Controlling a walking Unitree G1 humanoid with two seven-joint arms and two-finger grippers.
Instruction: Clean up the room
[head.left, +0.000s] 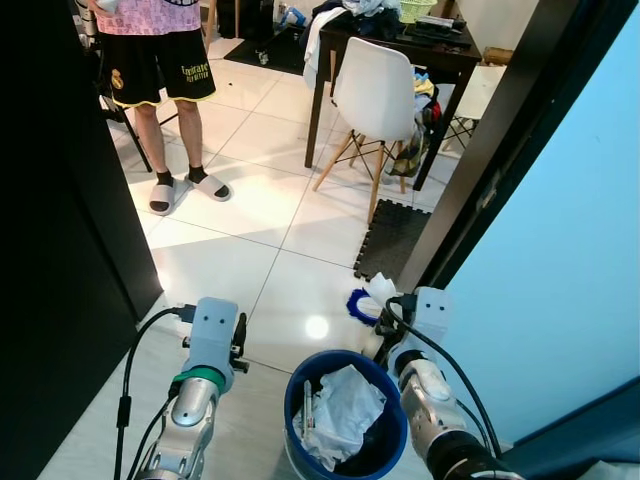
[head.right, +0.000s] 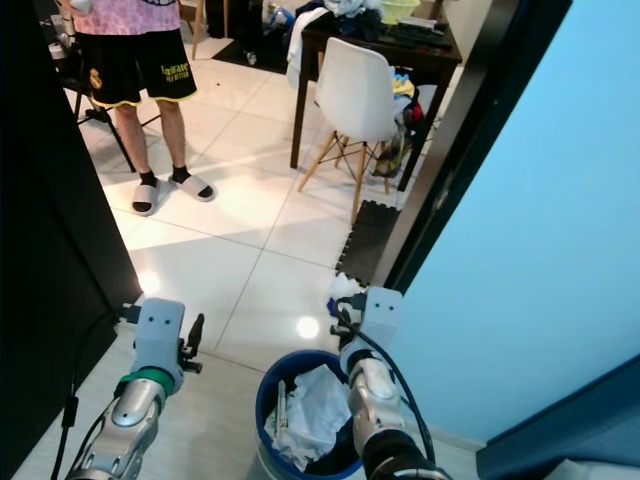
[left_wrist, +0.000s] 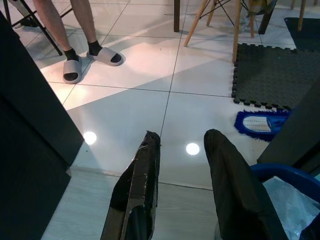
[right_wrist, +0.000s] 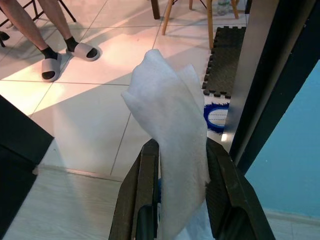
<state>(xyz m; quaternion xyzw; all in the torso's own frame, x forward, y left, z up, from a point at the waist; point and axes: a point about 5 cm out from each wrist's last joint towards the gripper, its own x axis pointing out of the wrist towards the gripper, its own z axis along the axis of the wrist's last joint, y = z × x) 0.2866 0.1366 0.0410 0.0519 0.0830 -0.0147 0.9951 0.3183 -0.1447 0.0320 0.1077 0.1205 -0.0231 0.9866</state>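
One blue bin (head.left: 296, 388), already holding crumpled white waste, is seen nearest, at six o'clock. At its one o'clock rim the right gripper (right_wrist: 182, 162) is held, its fingers pinched on one white tissue (right_wrist: 170, 115) that stands up between them. At seven o'clock the left gripper (left_wrist: 182, 150) is held with fingers spread and nothing between them. Just beyond the bin, at one o'clock, one blue mop pad (left_wrist: 260, 122) lies by a dark foam mat (head.left: 392, 238). Farther off, one white chair (head.left: 375, 90), one dark table (head.left: 440, 55) and one person (head.left: 160, 60) in two slippers are seen at twelve. If the tissue were released beyond the rim, it would probably drift onto the tiles.
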